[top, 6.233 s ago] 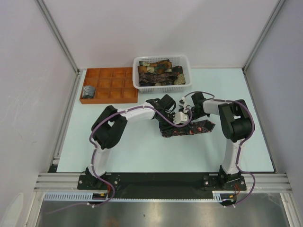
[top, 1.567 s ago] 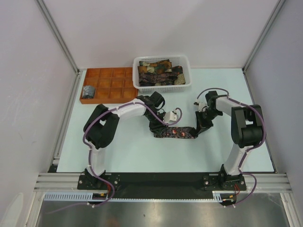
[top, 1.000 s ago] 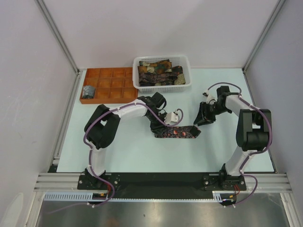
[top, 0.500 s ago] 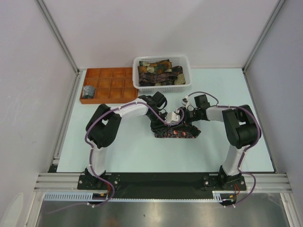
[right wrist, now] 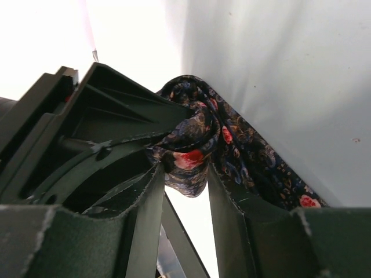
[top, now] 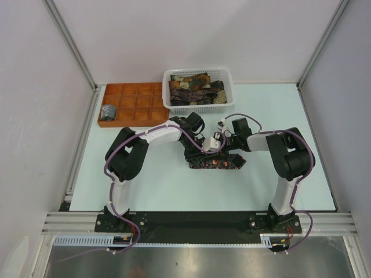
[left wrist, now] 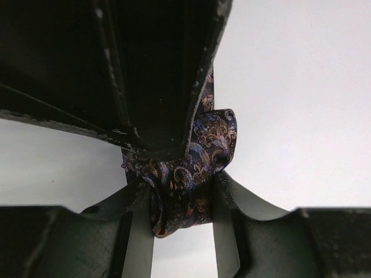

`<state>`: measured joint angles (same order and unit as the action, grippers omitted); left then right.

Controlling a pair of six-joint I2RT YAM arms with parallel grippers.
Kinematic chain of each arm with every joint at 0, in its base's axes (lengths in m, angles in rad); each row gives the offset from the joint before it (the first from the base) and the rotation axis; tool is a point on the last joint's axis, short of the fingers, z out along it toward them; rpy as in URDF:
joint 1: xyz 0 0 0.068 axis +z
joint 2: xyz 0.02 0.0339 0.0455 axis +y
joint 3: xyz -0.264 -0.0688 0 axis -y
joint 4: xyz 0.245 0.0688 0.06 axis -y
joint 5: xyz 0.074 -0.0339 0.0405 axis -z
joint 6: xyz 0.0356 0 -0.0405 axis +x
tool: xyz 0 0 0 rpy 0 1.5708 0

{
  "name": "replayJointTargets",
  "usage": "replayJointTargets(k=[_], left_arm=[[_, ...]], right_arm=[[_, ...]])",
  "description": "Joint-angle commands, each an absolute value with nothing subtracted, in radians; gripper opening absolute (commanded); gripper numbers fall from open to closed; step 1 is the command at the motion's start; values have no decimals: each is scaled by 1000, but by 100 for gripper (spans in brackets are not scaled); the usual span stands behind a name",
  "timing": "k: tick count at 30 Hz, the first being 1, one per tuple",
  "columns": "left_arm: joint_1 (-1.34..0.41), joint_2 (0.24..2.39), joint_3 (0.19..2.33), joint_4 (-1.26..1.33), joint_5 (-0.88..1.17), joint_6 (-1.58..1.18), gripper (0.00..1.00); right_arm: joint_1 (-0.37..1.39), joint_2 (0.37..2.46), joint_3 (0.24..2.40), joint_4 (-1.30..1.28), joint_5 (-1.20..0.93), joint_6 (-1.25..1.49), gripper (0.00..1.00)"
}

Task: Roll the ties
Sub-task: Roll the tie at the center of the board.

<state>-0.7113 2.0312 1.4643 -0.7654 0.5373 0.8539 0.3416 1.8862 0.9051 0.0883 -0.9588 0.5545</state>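
A dark tie (top: 219,163) with small pink-red marks lies across the middle of the table, and its left end is bunched into a fold. My left gripper (top: 210,145) is shut on that fold. In the left wrist view the tie's fold (left wrist: 184,174) sits pinched between the left gripper's (left wrist: 181,202) fingers. My right gripper (top: 227,139) meets it from the right, also shut on the tie. In the right wrist view the bunched tie (right wrist: 191,156) shows at the right gripper's (right wrist: 184,179) fingertips, with the rest trailing away to the lower right.
A white mesh basket (top: 197,72) at the back holds more ties (top: 194,90) in green, gold and brown. To its left an orange compartment tray (top: 142,102) holds one rolled tie (top: 108,112) in a front left cell. Frame posts stand at the table's sides.
The right arm swung out to the right, away from the tie, then came back left and closed on the bunched end beside the left gripper. The left gripper kept its hold.
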Motion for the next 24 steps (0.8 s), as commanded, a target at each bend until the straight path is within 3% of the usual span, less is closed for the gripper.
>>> replayJointTargets(k=[1, 6, 10, 13, 17, 24], left_arm=[[-715, 2066, 1480, -769, 514, 845, 26], [-715, 2068, 1482, -767, 514, 844, 27], [-713, 2066, 1483, -767, 517, 836, 29], [-697, 2050, 1483, -758, 554, 812, 43], [-655, 1976, 1465, -715, 669, 782, 69], [-630, 1868, 1352, -563, 698, 720, 87]], right_arm=[[357, 1899, 904, 127, -965, 557, 40], [370, 1920, 922, 112, -968, 548, 29], [361, 1943, 928, 89, -971, 526, 1], [348, 1951, 936, 40, -951, 480, 0], [322, 1960, 950, -8, -922, 436, 0], [284, 1976, 965, -100, -902, 357, 0]])
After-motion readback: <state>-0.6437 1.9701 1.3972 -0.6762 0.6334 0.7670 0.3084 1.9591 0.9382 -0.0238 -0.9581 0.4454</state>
